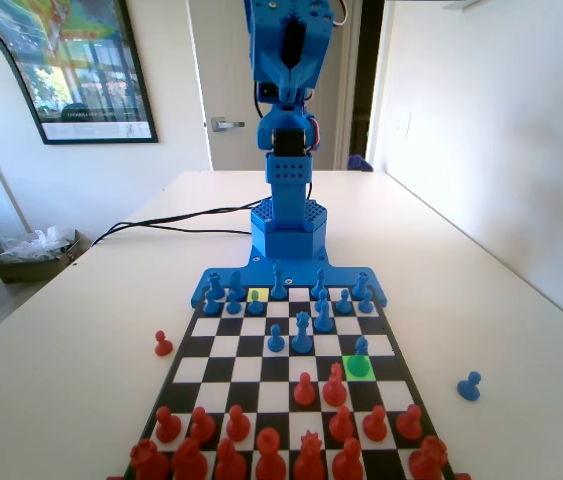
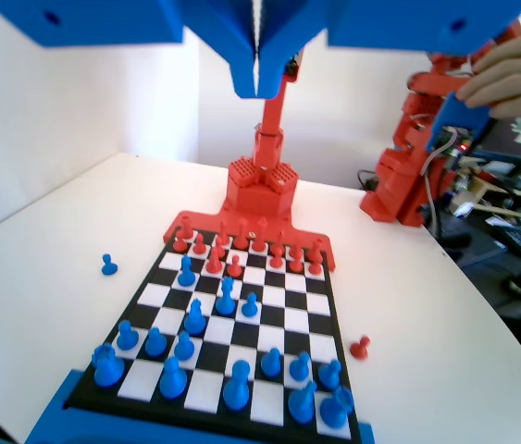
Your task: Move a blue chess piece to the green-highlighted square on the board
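Note:
A small blue chess piece (image 1: 361,347) stands on the green-highlighted square (image 1: 349,371), right of the board's middle in the fixed view. In the wrist view the same blue chess piece (image 2: 187,270) is the farthest-forward blue one on the left, just short of the red pieces. My gripper (image 2: 257,85) hangs high above the board from the picture's top edge. Its jaws are pressed together with only a thin slit between them, and they hold nothing. The blue arm (image 1: 289,60) is folded up tall at the board's far end.
A paler yellow-green square (image 1: 258,295) lies in the blue back rows. Off the board on the table, a blue pawn (image 1: 469,386) stands at the right and a red pawn (image 1: 163,344) at the left. Red pieces (image 1: 304,389) fill the near rows.

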You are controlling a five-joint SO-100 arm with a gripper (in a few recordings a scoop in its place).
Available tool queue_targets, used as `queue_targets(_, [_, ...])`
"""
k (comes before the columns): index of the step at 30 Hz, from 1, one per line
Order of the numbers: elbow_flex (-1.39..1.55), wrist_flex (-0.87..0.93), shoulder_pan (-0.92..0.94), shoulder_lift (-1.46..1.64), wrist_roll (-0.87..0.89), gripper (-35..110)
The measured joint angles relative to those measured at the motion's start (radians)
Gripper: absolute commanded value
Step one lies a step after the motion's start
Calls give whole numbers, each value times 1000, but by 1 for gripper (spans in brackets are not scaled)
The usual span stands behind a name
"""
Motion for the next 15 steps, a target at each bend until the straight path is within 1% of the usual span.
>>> queue_targets(2, [0, 0, -2, 3, 0, 2])
queue_targets(4, [0, 0, -2, 3, 0, 6])
queue_targets(15, [0, 0, 9, 3, 0, 6])
